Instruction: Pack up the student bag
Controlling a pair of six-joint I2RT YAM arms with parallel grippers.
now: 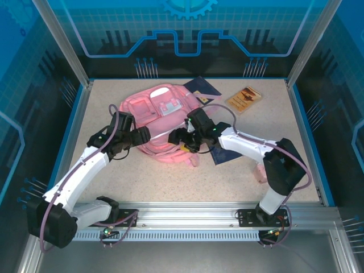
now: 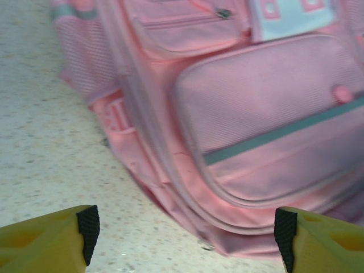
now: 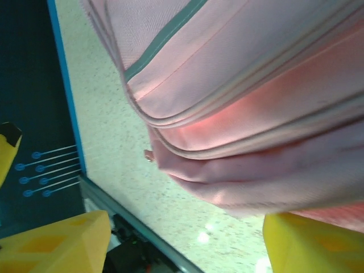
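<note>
Student bag (image 1: 149,109), a soft pink backpack, lies flat around the middle of the speckled table (image 1: 170,183), its front pockets facing up and a white patch showing near its far end. From the left wrist, the student bag (image 2: 256,96) shows a rounded front pocket crossed by a grey-green stripe (image 2: 273,133), a smaller zipped pocket above it, and a lower edge resting on the table (image 2: 45,142). From the right wrist, the student bag (image 3: 244,68) hangs across the upper frame, its stacked seams and the stripe (image 3: 165,37) running diagonally, with the table (image 3: 108,131) and its blue edge (image 3: 63,91) alongside. The left gripper (image 1: 147,136) sits at the bag's near left side; in its own view the left gripper (image 2: 186,234) has its black fingertips (image 2: 88,226) spread wide, nothing between them. The right gripper (image 1: 181,141) sits at the bag's near right side; the right gripper (image 3: 185,244) likewise has its yellow fingers (image 3: 57,244) set wide apart, empty. Beyond the bag lie 2 dark blue booklets, one (image 1: 205,86) at its far right corner and one (image 1: 225,153) under the right arm, and a tan card (image 1: 245,98) further right.
</note>
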